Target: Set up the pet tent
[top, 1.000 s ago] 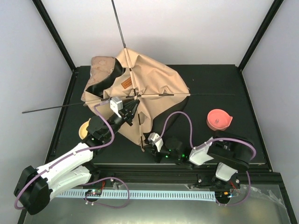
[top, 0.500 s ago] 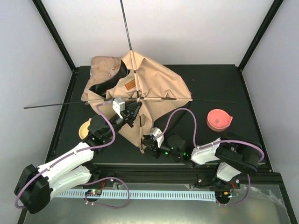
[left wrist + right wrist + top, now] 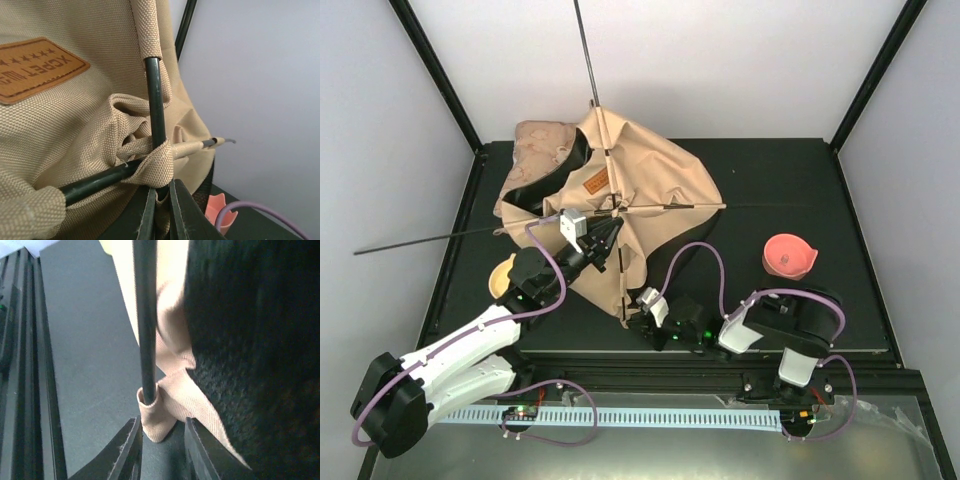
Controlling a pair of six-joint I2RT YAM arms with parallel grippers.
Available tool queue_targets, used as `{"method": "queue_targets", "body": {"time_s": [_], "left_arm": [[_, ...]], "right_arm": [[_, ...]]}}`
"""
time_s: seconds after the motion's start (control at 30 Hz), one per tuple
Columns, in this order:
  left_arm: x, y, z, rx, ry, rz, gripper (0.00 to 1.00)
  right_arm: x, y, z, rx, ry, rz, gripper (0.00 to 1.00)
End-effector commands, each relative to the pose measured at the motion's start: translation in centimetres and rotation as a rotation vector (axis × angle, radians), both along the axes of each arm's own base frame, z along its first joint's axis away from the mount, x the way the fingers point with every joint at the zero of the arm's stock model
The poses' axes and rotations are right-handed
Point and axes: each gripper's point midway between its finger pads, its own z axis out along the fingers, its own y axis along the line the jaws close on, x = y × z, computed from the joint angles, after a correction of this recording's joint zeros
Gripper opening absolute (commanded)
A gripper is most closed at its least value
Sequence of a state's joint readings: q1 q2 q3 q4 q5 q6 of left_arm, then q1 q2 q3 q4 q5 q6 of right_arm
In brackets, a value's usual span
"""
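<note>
**Pet tent: left pinch at pole crossing, right jaws parted at corner pocket**

Left gripper point(image 3: 161, 202): its fingers point(image 3: 147, 217) are pressed almost together. They pinch the tan webbing just under the point where two thin black poles point(image 3: 156, 100) cross. The grip is on the pet tent point(image 3: 650, 185), above the table's point(image 3: 780, 180) left-centre.

Right gripper point(image 3: 162, 450): its fingers point(image 3: 127, 452) stand apart with a clear gap. The tip of a sewn corner pocket point(image 3: 152, 415) hangs into that gap, with a pole end seated in it. I cannot tell whether either finger touches the pocket. This is at the table's near edge.

The tent lies on the far-left half of the table as a crumpled, partly raised mound. Pole ends stick out past the table's far and left edges.

Materials:
- The canvas is coarse-woven tan cloth, with webbing sleeves around the poles.
- A brown leather label point(image 3: 35, 67) has stamped lettering.
- The lining point(image 3: 250, 340) is black and knobbly.
- A floral cushion point(image 3: 542, 142) sits at the table's far-left corner, touching the tent.
- A pink bowl point(image 3: 788, 257) stands on the table's right side.
</note>
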State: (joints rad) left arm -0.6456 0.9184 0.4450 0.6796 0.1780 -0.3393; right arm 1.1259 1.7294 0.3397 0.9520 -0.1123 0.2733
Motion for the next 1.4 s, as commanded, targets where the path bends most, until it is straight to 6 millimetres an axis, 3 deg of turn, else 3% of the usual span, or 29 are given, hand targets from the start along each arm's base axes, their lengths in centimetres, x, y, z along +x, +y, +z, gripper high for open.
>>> {"method": "queue_targets", "body": {"time_s": [0.0, 0.7, 1.03, 1.23, 1.37], "left_arm": [[-0.5, 0.4, 3.7, -0.06, -0.076, 0.007, 0.02], [-0.7, 0.6, 3.0, -0.059, -0.066, 0.01, 0.02], [-0.6, 0.6, 2.9, -0.059, -0.065, 0.012, 0.02], [-0.6, 0.6, 2.9, -0.058, -0.065, 0.014, 0.02], [-0.6, 0.6, 2.9, -0.056, -0.064, 0.014, 0.02]], "right_arm": [[0.2, 1.2, 0.1, 0.032, 0.007, 0.009, 0.28], [-0.3, 2.4, 0.3, 0.066, -0.014, 0.07, 0.29], [0.4, 2.3, 0.2, 0.047, -0.029, 0.041, 0.19], [0.5, 2.7, 0.2, 0.047, -0.03, 0.04, 0.24], [0.5, 2.7, 0.3, 0.046, -0.037, 0.045, 0.12]]}}
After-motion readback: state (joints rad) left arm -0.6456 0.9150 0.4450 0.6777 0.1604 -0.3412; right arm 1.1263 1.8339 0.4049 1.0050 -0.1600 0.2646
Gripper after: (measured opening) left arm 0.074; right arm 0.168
